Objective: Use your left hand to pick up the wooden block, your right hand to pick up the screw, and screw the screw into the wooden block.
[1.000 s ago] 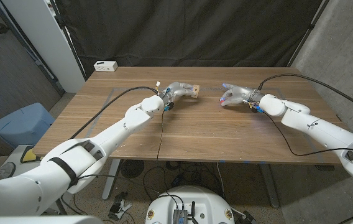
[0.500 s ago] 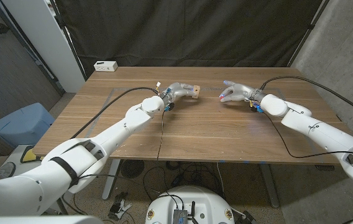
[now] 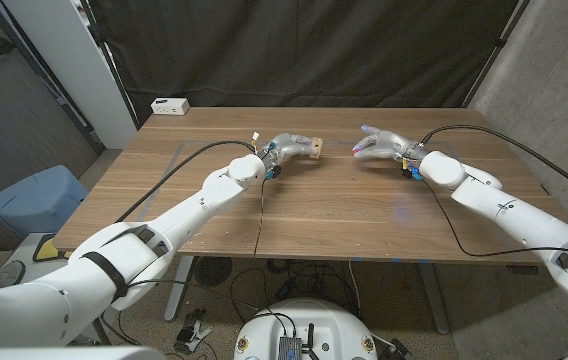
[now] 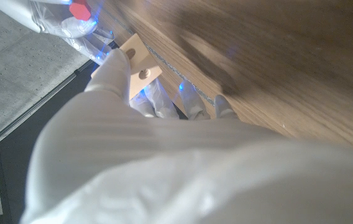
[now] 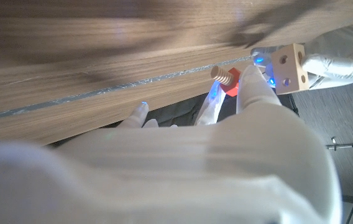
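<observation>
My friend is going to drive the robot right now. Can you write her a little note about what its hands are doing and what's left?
Left hand holds the small pale wooden block with a hole above the table.
Right hand pinches the wooden screw with a red head, tip away from the block.
Done: both things picked up.
Left: there is a gap between them; bring the screw to the hole and twist it in.

Left robot hand (image 3: 286,147) raised over the wooden tabletop (image 3: 334,205), holding the wooden block (image 3: 314,147) at its fingertips. Right robot hand (image 3: 379,146) raised opposite, near but apart from the block, fingers closed on the screw (image 3: 354,148), of which a small red spot is seen. White box (image 3: 170,105) at the far left corner. Blue bin (image 3: 36,200) on the floor, left. Black curtain (image 3: 304,50) behind.
</observation>
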Controlling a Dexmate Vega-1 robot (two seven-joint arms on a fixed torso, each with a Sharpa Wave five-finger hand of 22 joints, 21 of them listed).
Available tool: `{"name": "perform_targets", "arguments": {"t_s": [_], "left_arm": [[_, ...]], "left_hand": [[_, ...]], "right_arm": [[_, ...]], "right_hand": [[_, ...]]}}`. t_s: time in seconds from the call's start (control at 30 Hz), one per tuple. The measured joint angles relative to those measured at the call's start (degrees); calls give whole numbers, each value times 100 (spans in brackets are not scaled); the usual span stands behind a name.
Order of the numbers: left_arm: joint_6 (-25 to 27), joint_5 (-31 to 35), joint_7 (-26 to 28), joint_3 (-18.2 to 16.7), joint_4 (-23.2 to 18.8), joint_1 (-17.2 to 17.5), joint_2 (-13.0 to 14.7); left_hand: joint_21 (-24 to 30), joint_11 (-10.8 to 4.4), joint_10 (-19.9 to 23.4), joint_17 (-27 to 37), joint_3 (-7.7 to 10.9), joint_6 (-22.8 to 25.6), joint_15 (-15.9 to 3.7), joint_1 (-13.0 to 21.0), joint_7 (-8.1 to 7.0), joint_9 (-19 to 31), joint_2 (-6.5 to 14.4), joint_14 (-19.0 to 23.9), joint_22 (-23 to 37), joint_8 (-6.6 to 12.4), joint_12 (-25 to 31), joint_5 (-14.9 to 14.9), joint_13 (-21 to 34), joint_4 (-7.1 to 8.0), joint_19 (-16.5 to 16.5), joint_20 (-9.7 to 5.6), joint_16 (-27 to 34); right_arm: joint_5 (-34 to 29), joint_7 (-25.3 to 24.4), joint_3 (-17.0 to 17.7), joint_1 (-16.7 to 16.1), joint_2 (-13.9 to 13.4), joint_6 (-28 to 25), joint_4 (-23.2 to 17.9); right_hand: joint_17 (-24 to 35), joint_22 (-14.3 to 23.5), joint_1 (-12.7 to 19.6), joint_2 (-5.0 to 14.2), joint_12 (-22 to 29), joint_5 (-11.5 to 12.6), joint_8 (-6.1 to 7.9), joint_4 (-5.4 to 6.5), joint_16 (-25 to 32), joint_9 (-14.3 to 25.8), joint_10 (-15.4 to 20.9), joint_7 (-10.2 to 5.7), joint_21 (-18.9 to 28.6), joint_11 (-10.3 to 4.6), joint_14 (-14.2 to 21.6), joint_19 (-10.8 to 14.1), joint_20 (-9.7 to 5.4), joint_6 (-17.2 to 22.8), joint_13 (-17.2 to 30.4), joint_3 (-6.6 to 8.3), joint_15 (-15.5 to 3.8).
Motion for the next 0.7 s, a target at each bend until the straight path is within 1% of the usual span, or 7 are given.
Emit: {"name": "perform_targets", "arguments": {"t_s": [0.27,0.37,0.47,0.6,0.67,0.7], "left_arm": [[-17,-1,-27,11,30,-10,-20],[-41,-1,-40,17,50,-22,-32],[-68,0,-54,25,83,-40,-51],[-110,2,-78,41,171,-85,-94],[-138,2,-89,48,215,-103,-118],[-141,2,-90,49,225,-107,-122]], "left_hand": [[0,0,0,0,0,-9,0,-1,9,0,1,0,0,22,-11,0,4,0,0,0,0],[0,0,-1,0,-1,-9,0,-5,10,-1,5,0,0,22,-20,0,5,-2,0,0,0],[0,0,-1,0,-2,-10,0,-5,10,-2,5,0,0,22,-21,0,5,-2,0,0,0],[0,-1,-1,0,-3,-11,0,-5,11,-5,5,0,0,22,-22,0,5,-3,0,0,0],[0,-1,-1,0,-4,-17,0,-5,17,-5,5,0,0,22,-22,-1,5,-4,0,0,0],[0,-1,-1,0,-4,-17,0,-6,17,-5,5,0,0,22,-23,-1,5,-4,0,0,0]], "right_arm": [[322,-28,159,-147,35,-210,-211],[447,-52,243,-224,52,-301,-322],[560,-78,309,-286,68,-368,-403],[797,-144,406,-380,94,-511,-535],[911,-185,449,-421,109,-583,-590],[942,-196,478,-448,121,-602,-623]], "right_hand": [[0,0,0,0,19,0,23,0,0,0,8,21,0,9,31,31,-31,20,0,0,31],[0,0,0,0,19,0,23,0,0,0,8,21,0,9,31,61,-1,20,0,0,31],[0,0,0,0,19,0,23,24,0,0,39,41,0,40,31,62,0,40,0,-24,31],[0,0,0,0,19,0,23,24,33,22,39,41,45,40,51,64,2,40,0,-24,52],[0,0,0,0,19,0,23,24,33,26,60,41,45,61,71,96,28,39,0,-24,71],[0,0,0,0,19,0,23,24,33,26,69,41,45,70,71,114,10,39,0,-24,71]]}}
